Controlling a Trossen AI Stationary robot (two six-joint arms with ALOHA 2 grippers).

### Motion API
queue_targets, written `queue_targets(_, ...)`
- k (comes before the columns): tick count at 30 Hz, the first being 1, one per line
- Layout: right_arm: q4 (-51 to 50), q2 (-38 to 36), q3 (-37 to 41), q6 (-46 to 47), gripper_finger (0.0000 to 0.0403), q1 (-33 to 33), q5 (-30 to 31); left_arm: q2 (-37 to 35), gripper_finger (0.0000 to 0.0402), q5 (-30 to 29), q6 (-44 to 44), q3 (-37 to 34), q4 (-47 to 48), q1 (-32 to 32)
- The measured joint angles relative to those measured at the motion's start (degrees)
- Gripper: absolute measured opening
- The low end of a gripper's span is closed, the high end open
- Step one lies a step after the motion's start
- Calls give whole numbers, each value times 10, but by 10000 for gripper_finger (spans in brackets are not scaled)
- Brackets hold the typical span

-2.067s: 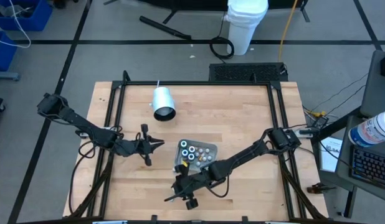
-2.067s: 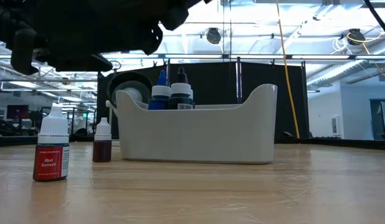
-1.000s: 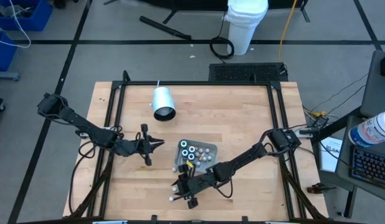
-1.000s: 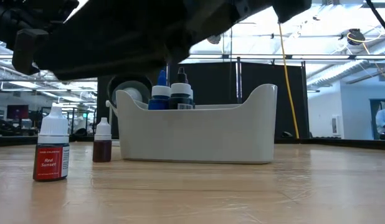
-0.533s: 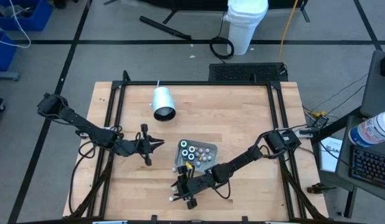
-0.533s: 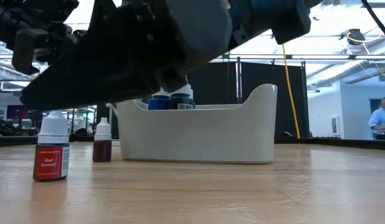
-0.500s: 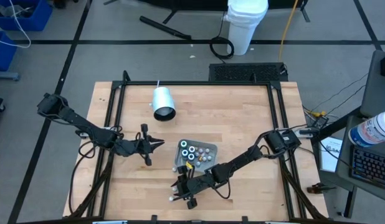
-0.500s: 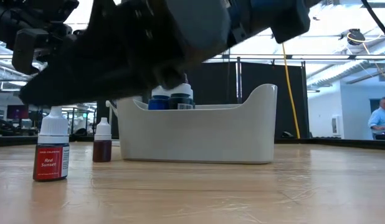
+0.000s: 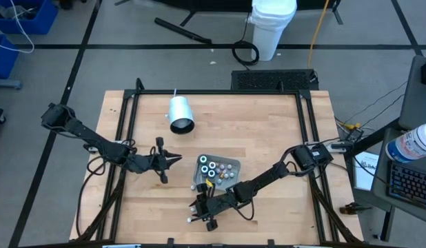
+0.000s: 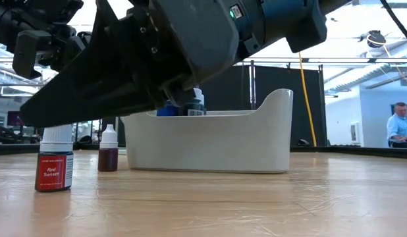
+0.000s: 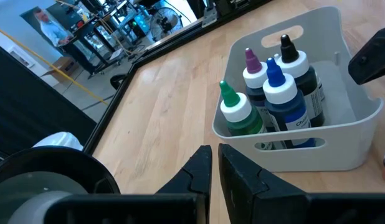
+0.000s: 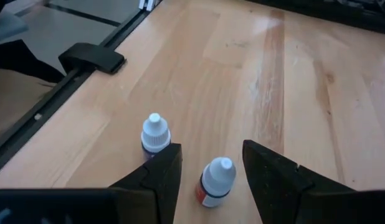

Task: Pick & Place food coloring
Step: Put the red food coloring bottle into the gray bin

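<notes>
While the left end effector [image 11: 211, 167] waits at centre-left of the high view with its fingers pressed together, the right end effector [image 12: 208, 165] hangs low over the counter [image 9: 268, 131] near the bottom centre, fingers spread. Between those fingers in the right wrist view stands a small white-capped food coloring bottle [image 12: 215, 180], not yet pinched; a second bottle [image 12: 154, 135] stands just beside the finger nearest it. In the low view the first bottle, labelled red [image 10: 56, 163], and a third one stand upright at left of the white caddy [image 10: 210, 138]. Inside the caddy stand green [image 11: 236, 112], blue [image 11: 283, 102], purple and black bottles. A white cup [image 9: 179, 114] lies tipped in the upper left of the counter.
</notes>
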State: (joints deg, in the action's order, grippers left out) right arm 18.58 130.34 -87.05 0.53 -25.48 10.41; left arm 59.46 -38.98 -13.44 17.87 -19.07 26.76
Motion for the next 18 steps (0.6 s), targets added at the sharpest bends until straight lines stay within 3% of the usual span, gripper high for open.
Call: queue_targets(18,-3,5,0,11,160,0,0,0,37,0,0,0,0,0)
